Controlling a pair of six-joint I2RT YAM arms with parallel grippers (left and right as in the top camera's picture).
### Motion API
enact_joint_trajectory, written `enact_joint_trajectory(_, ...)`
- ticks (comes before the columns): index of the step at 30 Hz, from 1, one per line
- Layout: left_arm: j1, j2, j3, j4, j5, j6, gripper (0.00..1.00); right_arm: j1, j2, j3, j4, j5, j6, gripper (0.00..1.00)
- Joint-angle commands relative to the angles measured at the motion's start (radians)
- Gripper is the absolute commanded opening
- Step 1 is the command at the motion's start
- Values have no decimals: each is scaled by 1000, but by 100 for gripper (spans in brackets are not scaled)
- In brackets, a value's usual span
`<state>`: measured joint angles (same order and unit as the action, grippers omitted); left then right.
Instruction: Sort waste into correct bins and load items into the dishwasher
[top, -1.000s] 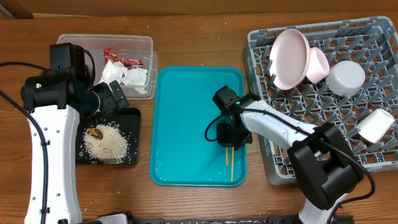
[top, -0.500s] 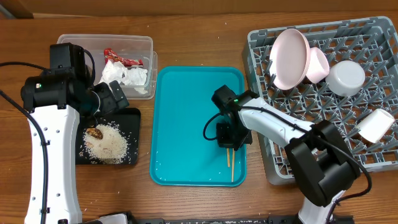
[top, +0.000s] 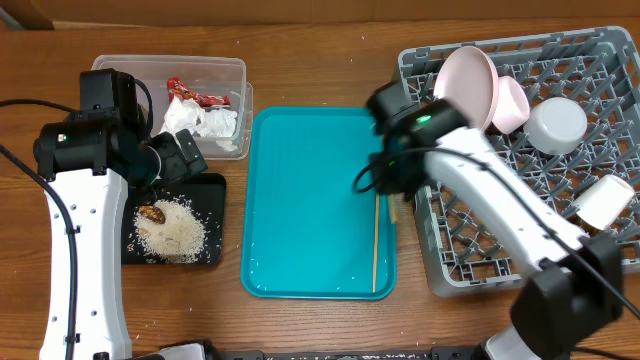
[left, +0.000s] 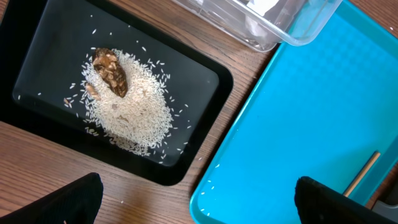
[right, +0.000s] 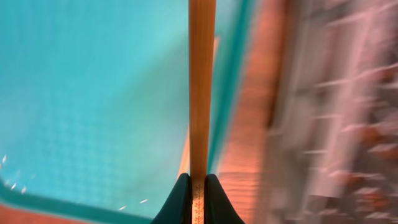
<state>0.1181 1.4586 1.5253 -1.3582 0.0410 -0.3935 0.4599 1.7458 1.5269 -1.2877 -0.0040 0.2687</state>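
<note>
One chopstick (top: 376, 245) lies along the teal tray's (top: 300, 200) three-o'clock edge, with the right gripper (right: 198, 186) clamped tight on the other chopstick (right: 201, 87) close by. At nine o'clock, the left gripper (left: 199, 186), fingers spread wide, hangs by the black tray (left: 37, 56) of rice (left: 134, 115). Farther back, at two o'clock, the dish rack (top: 570, 55) holds the plate (top: 468, 92).

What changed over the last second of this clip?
The right gripper, shut on one thin wooden chopstick, rose off the teal plastic tray and swung toward the grey pegged dish rack. The other chopstick stays on the tray; the left gripper has not moved.
</note>
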Motion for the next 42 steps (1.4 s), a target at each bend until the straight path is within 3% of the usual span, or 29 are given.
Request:
enact_joint_trajectory(1, 0, -8, 14, 1, 4, 5, 100, -85, -21, 17, -14, 74, -108, 4)
enact_joint_trajectory(7, 0, -8, 14, 2, 4, 5, 100, -199, -18, 5, -32, 63, -201, 4)
enact_joint_trajectory(13, 0, -8, 14, 1, 4, 5, 100, -220, -18, -66, -18, 63, -245, 4)
enact_joint_trajectory(14, 0, -8, 14, 1, 4, 5, 100, -220, -18, -77, -11, 62, -248, 5)
enact_joint_trajectory(16, 0, -8, 14, 1, 4, 5, 100, -219, -18, -101, -3, 62, -247, 20)
enact_joint_trajectory(17, 0, -8, 14, 1, 4, 5, 100, -219, -18, -113, -1, 63, -247, 22)
enact_joint_trajectory(29, 0, -8, 14, 0, 4, 5, 100, -219, -25, -41, -26, 61, -166, 26)
enact_joint_trajectory(35, 0, -8, 14, 1, 4, 5, 100, -180, -40, 73, 2, -110, -135, 31)
enact_joint_trajectory(42, 0, -8, 14, 2, 3, 5, 100, -60, -14, 18, 63, -128, -115, 38)
